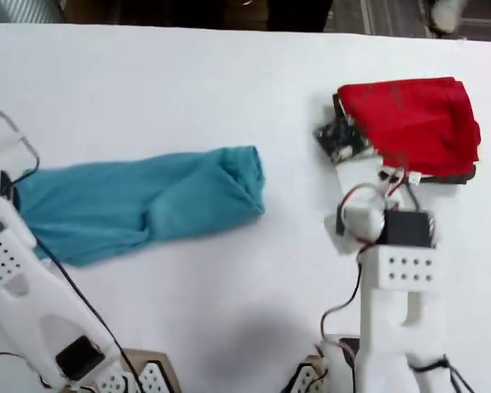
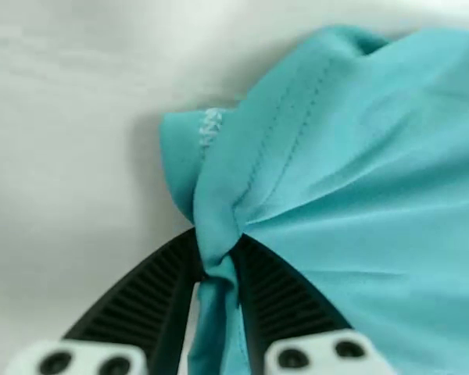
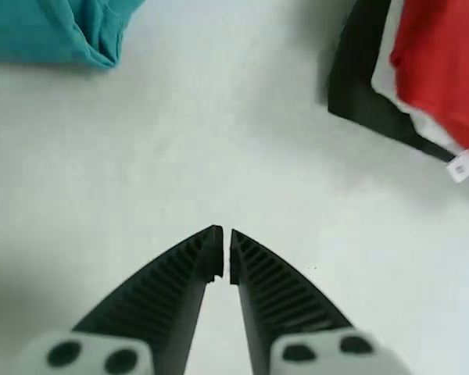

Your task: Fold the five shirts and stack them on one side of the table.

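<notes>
Now, with the left tool (image 2: 217, 262) clamped on an edge of the teal shirt (image 1: 139, 205), well apart from the red shirt (image 1: 409, 119), and the right tool (image 3: 221, 254) closed empty near that red shirt, I'd draw the edge over slowly, low, without bunching.

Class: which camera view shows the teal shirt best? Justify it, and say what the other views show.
The high view: the whole teal shirt lies in a long folded strip on the table. The left wrist view shows a fold pinched in the left claw; the right wrist view, one corner.
</notes>
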